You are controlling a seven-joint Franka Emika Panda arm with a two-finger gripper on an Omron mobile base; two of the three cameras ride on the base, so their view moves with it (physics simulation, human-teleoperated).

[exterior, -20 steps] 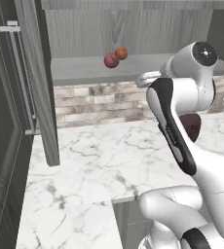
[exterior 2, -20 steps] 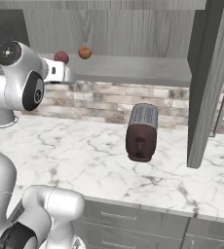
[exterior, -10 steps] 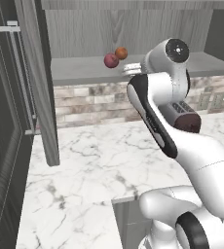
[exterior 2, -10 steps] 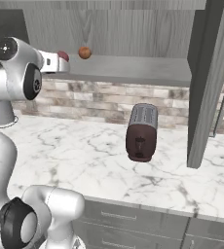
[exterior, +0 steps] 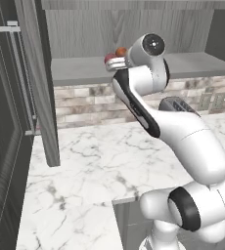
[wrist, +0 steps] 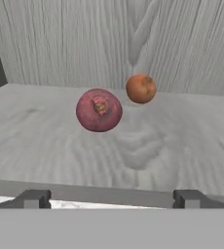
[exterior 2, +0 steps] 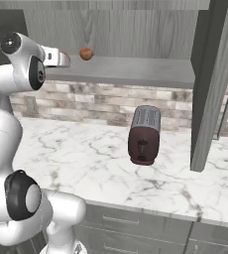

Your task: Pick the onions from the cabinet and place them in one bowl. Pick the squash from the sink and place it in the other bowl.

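Two onions lie on the grey shelf (wrist: 182, 146) of the open cabinet (exterior: 80, 29). The reddish-purple onion (wrist: 99, 110) is nearer, with the orange-brown onion (wrist: 140, 88) just behind it to the right. My gripper (wrist: 111, 199) is open at the shelf's front edge and faces them, a short way off the reddish one and touching nothing. From the left base, the hand (exterior: 115, 63) covers part of the reddish onion (exterior: 107, 58); the orange one (exterior: 120, 51) sits beside it. From the right base, the orange onion (exterior 2: 86, 53) lies right of the hand (exterior 2: 60, 58). Squash and bowls are out of view.
A dark toaster (exterior 2: 144, 134) stands on the marble counter (exterior: 85, 166) under the shelf. Dark cabinet doors (exterior: 38, 83) (exterior 2: 212, 84) hang open on both sides. Grey drawer fronts show by my base.
The arm has swung toward the onions, bringing the hand from beside the shelf to its front edge right before them. The jaws have stayed open and the onions have not moved.
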